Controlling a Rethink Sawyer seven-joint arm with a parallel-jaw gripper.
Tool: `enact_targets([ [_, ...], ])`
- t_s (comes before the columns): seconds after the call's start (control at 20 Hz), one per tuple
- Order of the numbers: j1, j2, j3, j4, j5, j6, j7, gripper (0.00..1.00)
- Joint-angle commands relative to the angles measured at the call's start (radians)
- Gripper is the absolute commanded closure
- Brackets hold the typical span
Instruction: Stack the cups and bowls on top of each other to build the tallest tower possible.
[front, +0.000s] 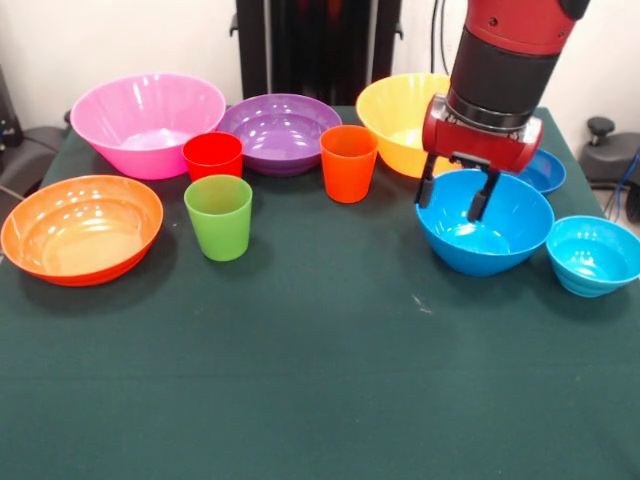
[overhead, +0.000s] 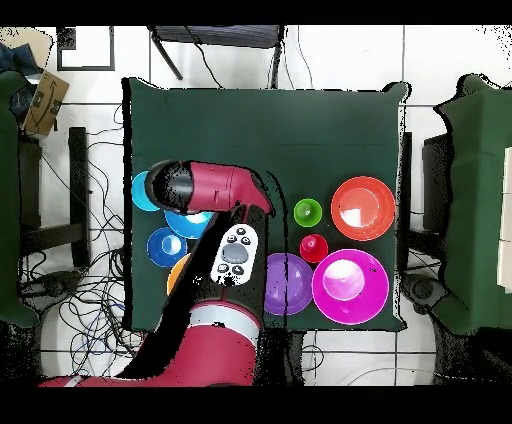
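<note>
Front view: large glossy blue plastic bowl (front: 484, 232), upright, mouth up, wider than tall, no long axis. Gripper (front: 456, 193) released, fingers spread and empty, straddling its left rim. Small ribbed cyan bowl (front: 593, 254) just right of the blue bowl; yellow bowl (front: 400, 115) behind it. Nothing stacked yet; judged step: first pick, blue bowl as base. Next: lower, close on the rim.

Overhead view: arm covers most of the blue bowl (overhead: 196, 222); small dark blue ribbed bowl (overhead: 164, 247) just beside it.
</note>
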Motion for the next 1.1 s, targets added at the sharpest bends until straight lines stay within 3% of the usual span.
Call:
enact_targets([
  [0.05,-0.036,0.061,0.183,0.098,-0.142,-0.032,-0.169,0.0],
  [0.4,-0.062,0.083,0.229,0.091,-0.212,-0.016,-0.163,0.0],
  [0.65,-0.111,0.079,0.301,0.132,-0.248,-0.023,-0.187,0.0],
  [1.1,-0.172,0.074,0.369,0.182,-0.371,-0.066,-0.209,0.0],
])
